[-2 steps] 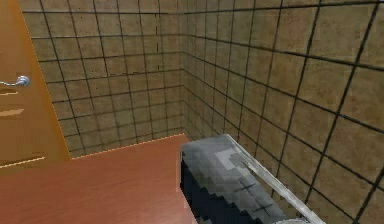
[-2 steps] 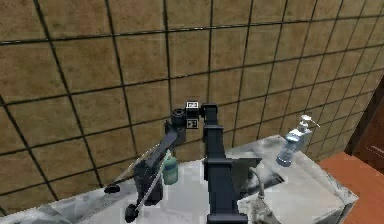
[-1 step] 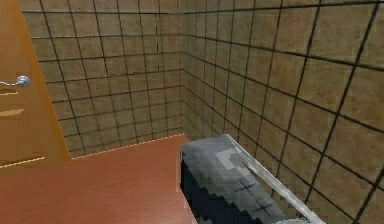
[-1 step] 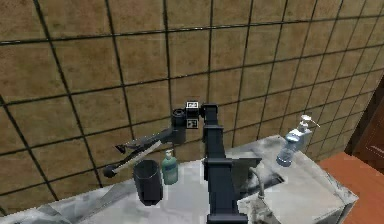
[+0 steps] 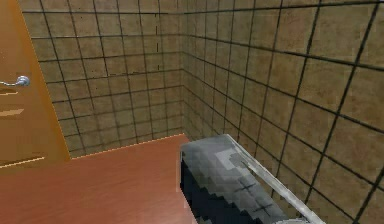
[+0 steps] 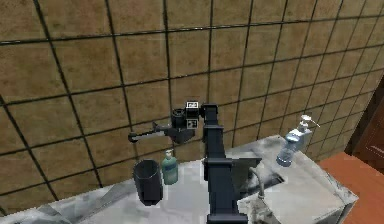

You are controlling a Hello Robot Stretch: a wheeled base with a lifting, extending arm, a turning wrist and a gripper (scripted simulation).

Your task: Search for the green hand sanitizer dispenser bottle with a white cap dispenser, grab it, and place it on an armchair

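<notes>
A small green bottle with a white cap [image 6: 170, 167] stands on the grey marble counter [image 6: 300, 190], against the tiled wall. The dark arm rises from the bottom edge just right of the bottle. The gripper [image 6: 138, 135] reaches left from the arm's top, above the bottle and a dark cup [image 6: 148, 182] next to it. One thin finger [image 6: 135, 150] sticks out to the left above the cup. Those things stand just under it, and the gripper holds nothing.
A clear pump bottle [image 6: 293, 140] stands farther right on the counter. The counter's end [image 5: 230, 180] shows low in the forward view, with red-brown floor [image 5: 90, 185] to its left. A wooden door [image 5: 25, 90] with a metal handle stands at the left. Brown tiled walls [image 5: 250, 70] close the corner.
</notes>
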